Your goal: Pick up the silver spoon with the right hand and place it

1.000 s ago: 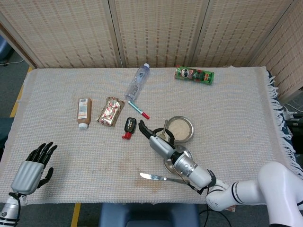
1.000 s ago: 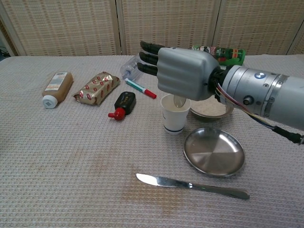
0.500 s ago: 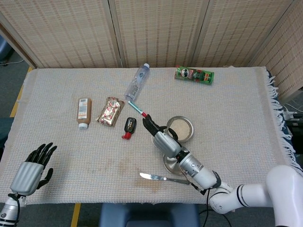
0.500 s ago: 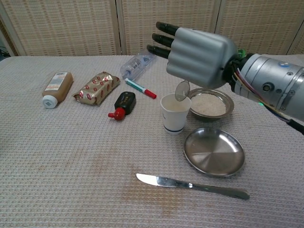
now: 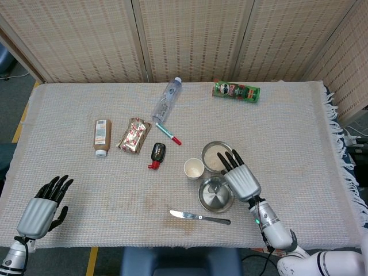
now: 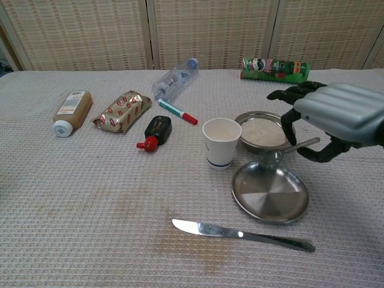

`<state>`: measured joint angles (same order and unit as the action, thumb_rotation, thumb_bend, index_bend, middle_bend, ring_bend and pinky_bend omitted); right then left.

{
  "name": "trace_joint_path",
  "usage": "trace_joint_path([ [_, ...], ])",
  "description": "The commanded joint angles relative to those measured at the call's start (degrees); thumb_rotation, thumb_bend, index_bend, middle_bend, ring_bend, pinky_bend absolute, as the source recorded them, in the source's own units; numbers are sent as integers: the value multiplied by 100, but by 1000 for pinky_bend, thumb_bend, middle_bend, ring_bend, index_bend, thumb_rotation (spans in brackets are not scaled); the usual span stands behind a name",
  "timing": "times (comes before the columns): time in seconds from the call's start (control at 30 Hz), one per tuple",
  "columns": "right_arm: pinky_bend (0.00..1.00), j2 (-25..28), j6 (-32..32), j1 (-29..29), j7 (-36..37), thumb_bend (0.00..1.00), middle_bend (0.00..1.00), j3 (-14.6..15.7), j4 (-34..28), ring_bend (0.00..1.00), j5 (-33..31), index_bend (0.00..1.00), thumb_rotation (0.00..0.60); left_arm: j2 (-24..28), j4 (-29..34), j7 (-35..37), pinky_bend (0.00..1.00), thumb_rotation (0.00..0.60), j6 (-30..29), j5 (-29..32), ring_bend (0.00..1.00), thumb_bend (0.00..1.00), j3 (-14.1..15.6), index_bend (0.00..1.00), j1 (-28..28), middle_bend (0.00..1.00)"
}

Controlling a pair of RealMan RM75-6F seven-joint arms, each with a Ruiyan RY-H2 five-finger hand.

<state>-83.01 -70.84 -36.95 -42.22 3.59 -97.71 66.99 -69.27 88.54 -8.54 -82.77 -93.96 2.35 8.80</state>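
Observation:
The silver spoon (image 6: 287,150) slants with its bowl low over the far rim of the steel plate (image 6: 270,201) and its handle rising to the right. My right hand (image 6: 339,117) arches over the handle and pinches it between thumb and a finger. In the head view this right hand (image 5: 241,179) covers the spoon at the right rim of the plate (image 5: 214,198). My left hand (image 5: 41,208) hovers at the table's near left corner, fingers spread, holding nothing.
A white paper cup (image 6: 221,142) stands left of the rice bowl (image 6: 243,141). A table knife (image 6: 240,234) lies in front of the plate. Farther left are a red-tipped pen (image 6: 177,112), black bottle (image 6: 156,129), snack packet (image 6: 122,111), brown bottle (image 6: 72,111) and plastic bottle (image 6: 175,78).
My right hand has carried the spoon from above the paper cup to the right and down, so the spoon's bowl now sits at the steel plate's far rim. The left hand has barely shifted.

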Motion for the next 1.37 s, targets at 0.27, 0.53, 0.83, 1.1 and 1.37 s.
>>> trace_joint_path([
  [0.27, 0, -666, 260, 270, 112, 347, 0, 146, 916, 0, 370, 514, 600, 16, -15, 59, 197, 600, -9, -58, 0, 512, 23, 0, 8, 0],
  [0.53, 0, -881, 377, 316, -66, 288, 0, 32, 1065, 0, 478, 252, 600, 28, -16, 70, 198, 600, -39, -92, 0, 536, 37, 0, -1, 0],
  [0.83, 0, -88, -532, 871, 584, 220, 0, -38, 257, 0, 955, 199, 600, 54, -36, 166, 199, 600, -116, -96, 0, 532, 26, 0, -32, 0],
  [1.1, 0, 93, -1916, 2070, 2157, 199, 0, 383, 1008, 0, 1700, 142, 600, -53, -319, 595, 209, 600, -518, -338, 0, 469, -63, 0, -47, 0],
  [1.37, 0, 413, -1676, 2194, 2185, 173, 0, 141, 892, 0, 1527, 81, 600, -90, -378, 563, 203, 600, -533, -281, 0, 456, -93, 0, -62, 0],
])
